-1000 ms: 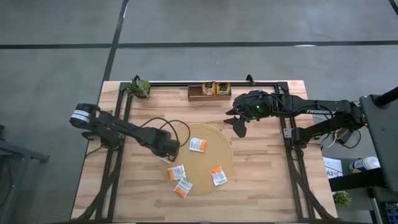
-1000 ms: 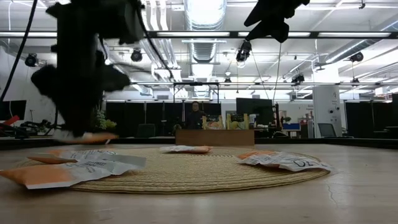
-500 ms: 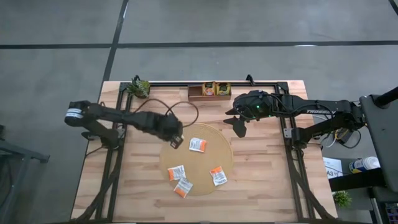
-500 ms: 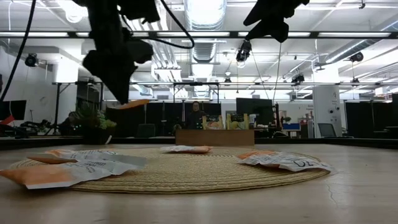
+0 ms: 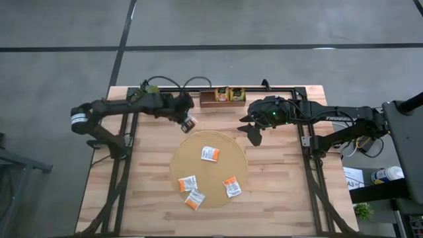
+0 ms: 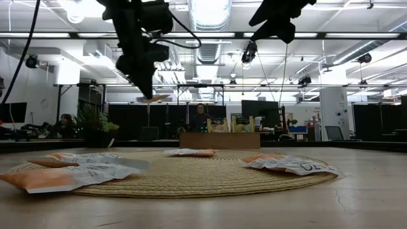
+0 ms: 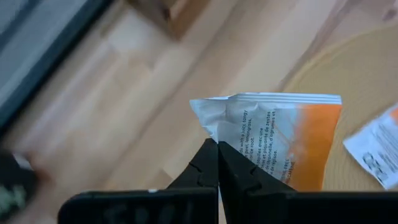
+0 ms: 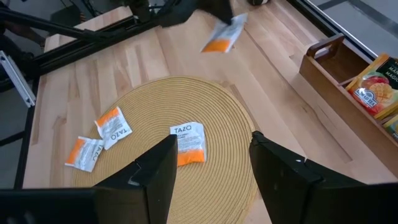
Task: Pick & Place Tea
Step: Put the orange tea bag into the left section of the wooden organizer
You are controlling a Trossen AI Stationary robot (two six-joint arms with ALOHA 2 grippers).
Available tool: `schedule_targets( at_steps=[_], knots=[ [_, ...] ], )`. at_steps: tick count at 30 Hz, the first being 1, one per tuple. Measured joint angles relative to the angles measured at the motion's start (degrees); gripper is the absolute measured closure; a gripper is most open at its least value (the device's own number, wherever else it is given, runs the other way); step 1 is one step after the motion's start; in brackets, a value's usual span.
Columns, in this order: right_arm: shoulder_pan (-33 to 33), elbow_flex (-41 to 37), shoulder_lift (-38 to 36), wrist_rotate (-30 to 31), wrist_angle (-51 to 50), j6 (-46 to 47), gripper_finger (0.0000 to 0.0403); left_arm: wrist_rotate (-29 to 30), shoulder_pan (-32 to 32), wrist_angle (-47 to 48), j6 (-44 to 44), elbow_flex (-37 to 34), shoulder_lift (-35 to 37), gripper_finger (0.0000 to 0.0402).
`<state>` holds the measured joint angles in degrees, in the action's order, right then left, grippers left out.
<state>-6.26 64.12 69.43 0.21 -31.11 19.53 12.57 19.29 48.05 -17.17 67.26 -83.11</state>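
I have the left pincer (image 5: 188,121) clamped on one white-and-orange tea sachet (image 5: 189,122), lifted clear of the worktop (image 5: 277,198). From above it hangs over bare wood between the round woven mat (image 5: 241,153) and the wooden tray (image 5: 210,102), just off the tray's left end. In my left wrist view the fingers (image 7: 211,163) meet at a point and pinch the sachet's white corner, its orange half hanging out to one side. The low view shows the sachet (image 6: 156,98) dangling flat under the pincer, well above the mat.

My right pincer (image 5: 254,132) waits over the worktop just beside the mat's far right edge, near the tray's right end. Its fingers (image 8: 155,169) stand wide apart with nothing between them.

Four more sachets lie on the mat. One white-and-orange sachet (image 5: 210,153) sits near the middle, towards the tray. Another (image 5: 231,186) lies nearer the front on the right. Two more (image 5: 187,183) (image 5: 194,199) lie close together at the front left, the lower one at the mat's rim. The right wrist view shows the middle one face up, label readable.

The tray holds upright packets (image 5: 221,95) in its compartments, orange and green-yellow. A small potted plant (image 5: 148,90) stands at the worktop's far left corner, partly behind the left arm.
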Motion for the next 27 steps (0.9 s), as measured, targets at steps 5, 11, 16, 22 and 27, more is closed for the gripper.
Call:
schedule_targets(
  at_steps=[5,11,16,22,27],
  knots=[
    [0.0,0.0,0.0,0.0,0.0,0.0,0.0207,-1.6,4.7,-3.7,8.9,2.0,-0.7,0.0401],
    [0.0,0.0,0.0,0.1,0.0,0.0,0.0207,-1.7,8.4,-3.7,17.9,6.7,-5.5,0.0401],
    [0.0,0.0,0.0,1.9,0.0,1.0,0.0207,-1.0,10.0,-4.0,23.7,13.2,-11.0,0.0401],
    [0.0,0.0,0.0,3.8,-0.1,1.1,0.0207,-0.6,11.0,-3.1,30.3,23.9,-19.5,0.0401],
    [0.0,0.0,0.0,6.0,-0.1,1.1,0.0207,1.3,11.0,-1.9,36.9,33.5,-27.6,0.0402]
  ],
)
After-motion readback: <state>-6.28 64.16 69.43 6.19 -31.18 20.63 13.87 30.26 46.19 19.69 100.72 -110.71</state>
